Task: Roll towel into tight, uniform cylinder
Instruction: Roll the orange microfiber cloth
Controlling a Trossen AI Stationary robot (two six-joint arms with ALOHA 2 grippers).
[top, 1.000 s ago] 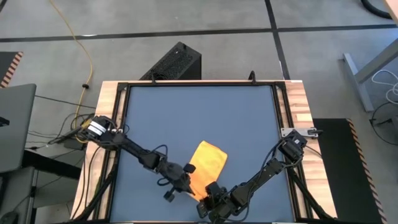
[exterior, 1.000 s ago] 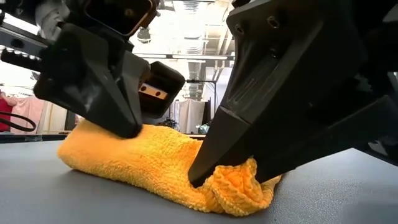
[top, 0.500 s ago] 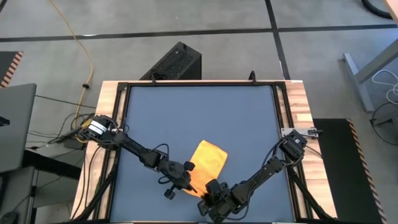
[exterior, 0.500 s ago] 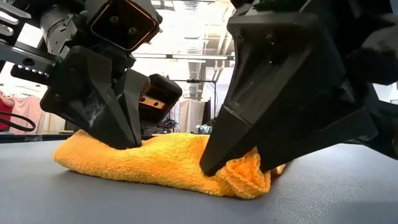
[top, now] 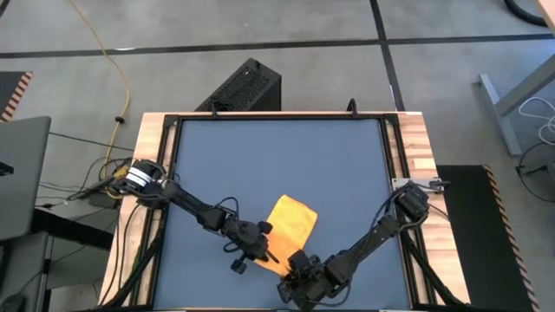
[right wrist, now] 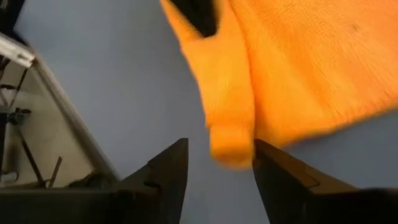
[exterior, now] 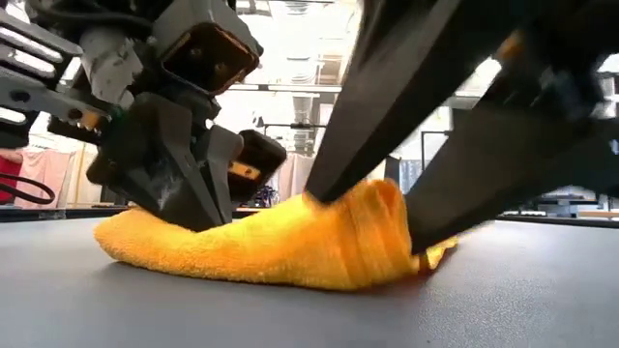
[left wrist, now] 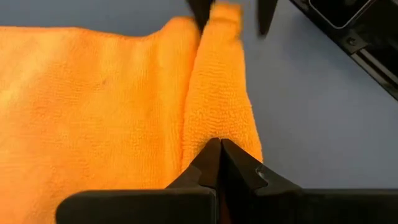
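The yellow towel (top: 292, 220) lies on the dark blue tabletop near its near edge, with its near side rolled over into a thick fold (left wrist: 214, 93). My left gripper (left wrist: 217, 144) is shut, and its tips are on the left end of that fold (exterior: 208, 217). My right gripper (right wrist: 221, 144) is open at the fold's other end. The roll's end (right wrist: 230, 146) lies between its two fingers (exterior: 366, 220); I cannot tell whether either finger touches the cloth. My left gripper presses its shut fingertips on the towel's rolled fold (left wrist: 210, 134), near the fold's left end. The fingers come from above, slanting down from the table's left. The towel lies flat on the table under them, dented in at the tips (exterior: 215, 224).
The far half of the tabletop (top: 277, 156) is bare. A wooden frame (top: 408, 139) borders the table. A black box (top: 244, 87) stands beyond the far edge. Both arms reach in low over the near part of the table.
My right gripper has opened about halfway and let go of the towel's near end. That end was bunched between its fingers and now lies as a smoother roll between them. My left gripper has stayed shut on the fold.
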